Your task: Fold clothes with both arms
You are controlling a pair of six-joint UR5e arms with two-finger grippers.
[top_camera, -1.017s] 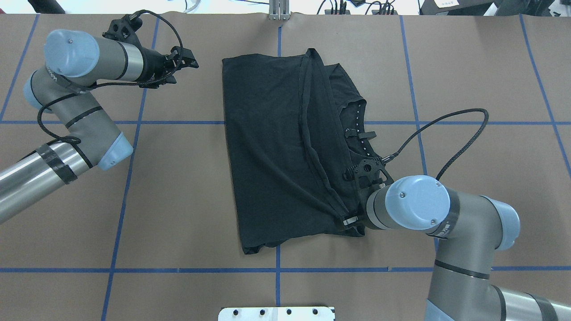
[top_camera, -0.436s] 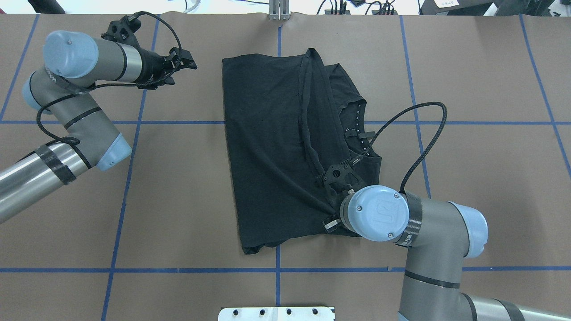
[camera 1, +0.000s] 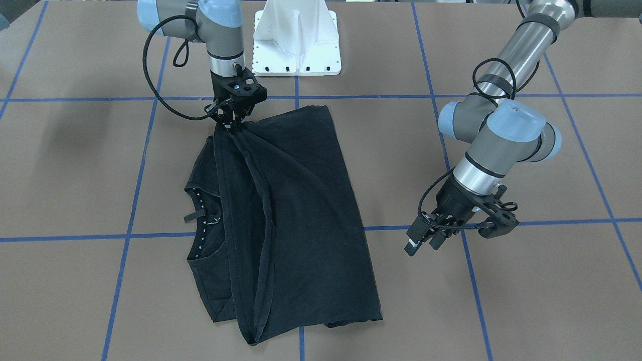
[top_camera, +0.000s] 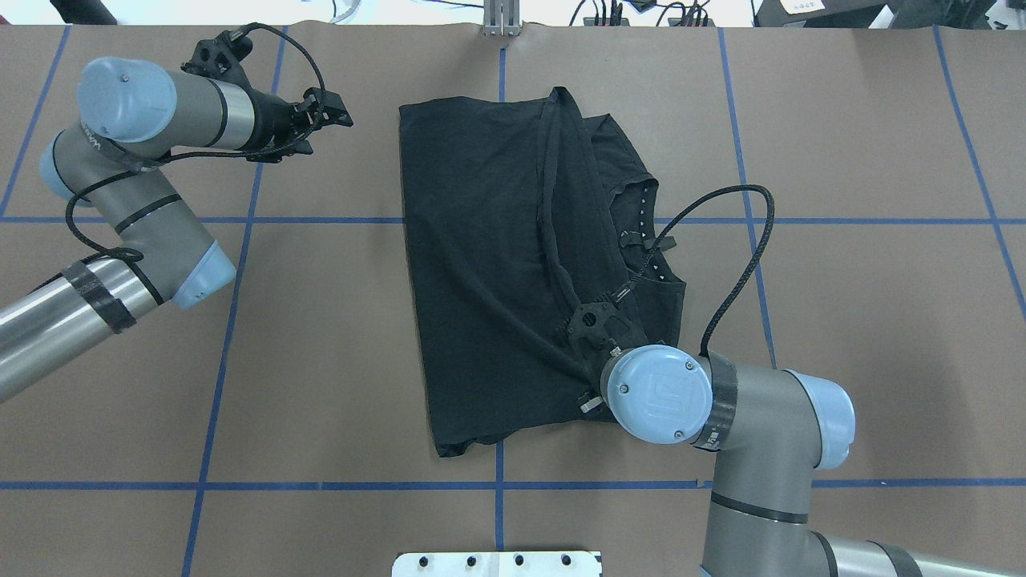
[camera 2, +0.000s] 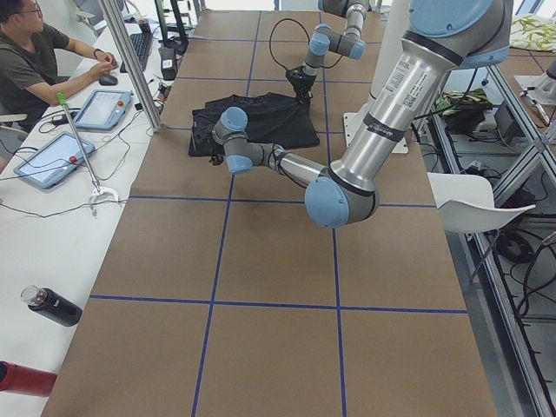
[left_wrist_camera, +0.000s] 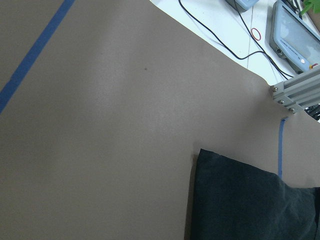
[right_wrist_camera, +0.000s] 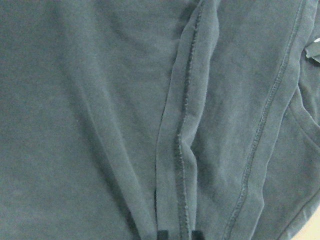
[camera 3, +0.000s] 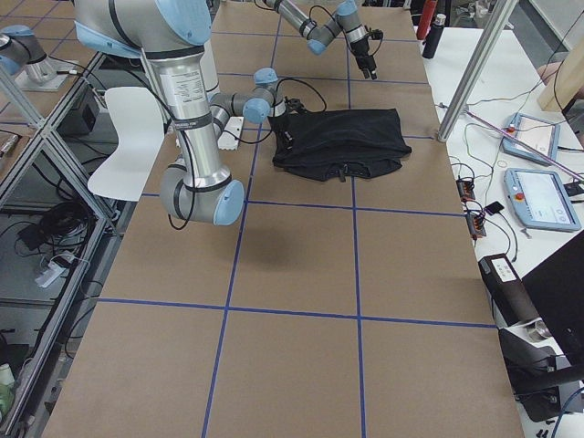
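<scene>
My right gripper (camera 1: pixel 232 125), part open and still closing on the T-shirt (top_camera: pixel 481 264) hem, has moved further from the table's (top_camera: pixel 866 128) right edge. The shirt lies mid-table, toward the far edge. My left gripper (top_camera: pixel 329 112) hangs parted, empty, near the far-left corner. Arm-band lettering (top_camera: pixel 90 138) is too small to read.

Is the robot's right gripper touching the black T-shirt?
Touching. In the front-facing view the right gripper is closing on the black cotton T-shirt, whose cloth rises in folds to it.

Open table (top_camera: pixel 321 361) all round T-shirt (top_camera: pixel 481 264); right arm (top_camera: pixel 761 405) overhangs near corner (left gripper (camera 1: pixel 422 244) apart).
</scene>
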